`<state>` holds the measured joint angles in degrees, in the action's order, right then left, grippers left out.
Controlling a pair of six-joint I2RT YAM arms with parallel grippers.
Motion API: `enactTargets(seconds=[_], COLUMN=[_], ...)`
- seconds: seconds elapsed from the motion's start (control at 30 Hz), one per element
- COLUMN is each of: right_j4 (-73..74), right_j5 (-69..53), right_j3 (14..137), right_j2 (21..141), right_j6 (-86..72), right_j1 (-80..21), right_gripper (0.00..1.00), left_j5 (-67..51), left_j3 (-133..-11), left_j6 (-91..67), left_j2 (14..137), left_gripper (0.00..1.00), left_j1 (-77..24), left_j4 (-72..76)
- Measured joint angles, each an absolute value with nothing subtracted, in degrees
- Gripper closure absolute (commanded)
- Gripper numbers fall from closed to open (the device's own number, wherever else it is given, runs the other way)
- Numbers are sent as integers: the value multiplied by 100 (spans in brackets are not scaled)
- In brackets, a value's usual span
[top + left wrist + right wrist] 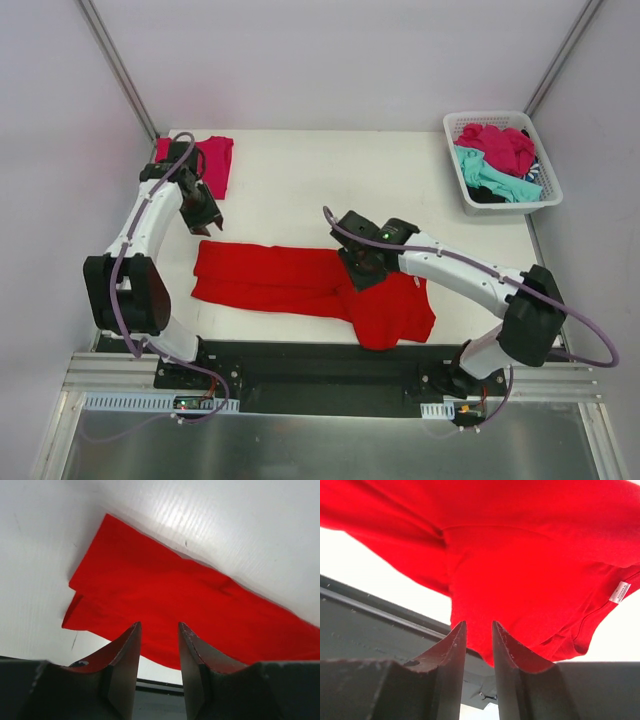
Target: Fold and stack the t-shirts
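Both the left pincer [159, 625] and the right pincer [479, 623] stand partly open and empty over the red t-shirt [280, 280] lying on the worktop [330, 190] between them; soft, light and limp, it likely wants pinching at a corner.

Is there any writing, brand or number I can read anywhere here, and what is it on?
White sewn tag on the red t-shirt: faint print, too small and blurred to read.
No other words, numbers or signs show in any view.
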<state>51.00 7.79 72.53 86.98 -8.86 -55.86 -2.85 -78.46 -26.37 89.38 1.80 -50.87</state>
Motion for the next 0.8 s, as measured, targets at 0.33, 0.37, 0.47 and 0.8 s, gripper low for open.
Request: enactTargets(seconds=[0.33,0.37,0.47,0.8], right_j4=[4663,4639,4576,4530], right_j5=[379,366,309,156], right_j3=[6906,6932,7054,7406], right_j2=[9286,9382,9660,10108], right_j6=[-851,-847,-827,-884], right_j1=[-4322,-4281,-4171,-3723], right_gripper=[77,78,79,78], left_j5=[-292,-294,-294,-276], left_j3=[-7491,-7476,-7397,-7264], left_j6=[-2794,-2810,-2858,-2928], left_j2=[9332,9332,9332,9356], left_gripper=[66,66,66,67], left_j1=[-674,-690,-755,-784], left_j4=[-5057,-5037,-4954,-4869])
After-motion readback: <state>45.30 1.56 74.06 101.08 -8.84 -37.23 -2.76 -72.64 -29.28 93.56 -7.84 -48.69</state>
